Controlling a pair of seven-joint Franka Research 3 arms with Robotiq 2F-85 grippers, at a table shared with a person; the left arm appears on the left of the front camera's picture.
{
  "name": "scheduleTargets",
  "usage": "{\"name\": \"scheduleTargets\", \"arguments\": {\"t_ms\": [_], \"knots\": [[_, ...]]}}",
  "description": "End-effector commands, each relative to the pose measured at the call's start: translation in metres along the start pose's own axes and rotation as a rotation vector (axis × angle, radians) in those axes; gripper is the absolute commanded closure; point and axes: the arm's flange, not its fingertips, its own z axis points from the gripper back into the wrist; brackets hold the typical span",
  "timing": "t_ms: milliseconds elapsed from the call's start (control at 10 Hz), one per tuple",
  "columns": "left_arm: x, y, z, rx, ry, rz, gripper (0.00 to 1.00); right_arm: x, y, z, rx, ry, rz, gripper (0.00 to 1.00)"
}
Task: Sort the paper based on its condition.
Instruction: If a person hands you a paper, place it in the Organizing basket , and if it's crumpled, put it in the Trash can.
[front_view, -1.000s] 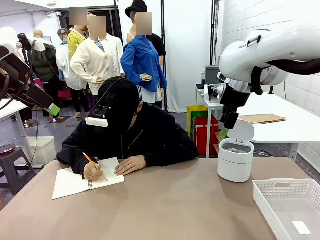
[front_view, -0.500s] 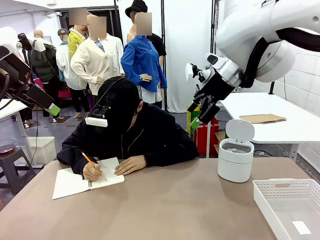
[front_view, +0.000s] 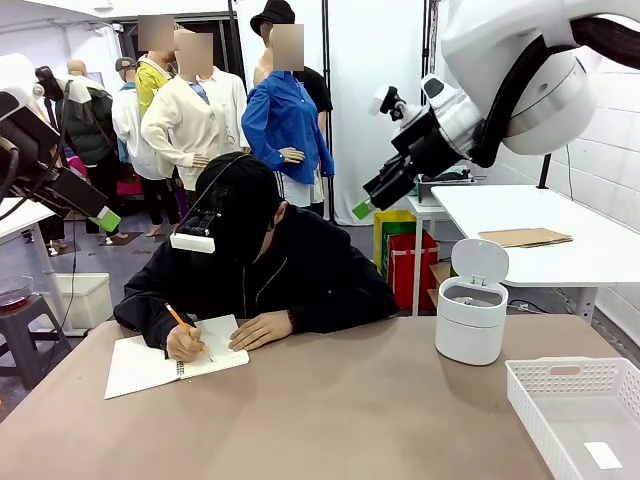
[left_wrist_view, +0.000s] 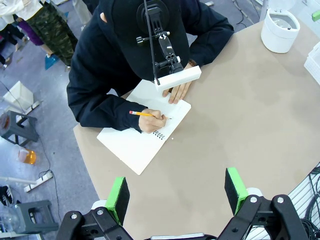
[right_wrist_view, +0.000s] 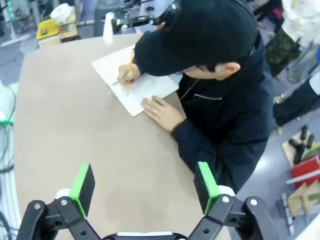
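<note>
Desk (front_view: 350, 400): broad tan surface with a person (front_view: 290, 270) in dark clothing and a dark cap seated at its far edge, bent over it. Right arm (front_view: 520, 80): white, raised high over the desk's right part. Robot's right hand (right_wrist_view: 144, 182): held up in the air near the person's shoulder, clear of everything, jaws spread wide with nothing between the green pads (right_wrist_view: 82, 187). Robot's left hand (left_wrist_view: 176, 192): high above the desk's near-left part, jaws likewise wide apart and holding nothing. Tray (front_view: 560, 400): white, perforated walls, at the desk's near-right corner, a small flat white slip (front_view: 603, 455) lying on its floor. Bin (front_view: 468, 335): small, white and round, lid tipped up and open, standing on the desk's far-right part, near the tray but apart from it. Notebook (front_view: 140, 365): white, spiral-bound, lying open and flat before the person, one of the person's palms resting at its edge. Cardboard sheet (front_view: 525, 237): tan, flat on the white table behind. Pencil (front_view: 185, 325): orange, in the person's writing fingers, tip on the notebook page. Paper: place cannot be told; a pale shape in the bin's mouth is too small to make out.
</note>
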Motion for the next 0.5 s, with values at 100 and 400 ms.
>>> {"name": "scheduleTargets", "arguments": {"t_ms": [100, 400], "knots": [[0.000, 0.000, 0.000, 0.001, 0.000, 0.000, 0.00, 0.020, 0.010, 0.006, 0.070, 0.121, -0.211, 0.00], [0.000, 0.000, 0.000, 0.001, 0.000, 0.000, 0.00, 0.050, 0.016, 0.021, 0.206, 0.289, -0.232, 0.00]]}}
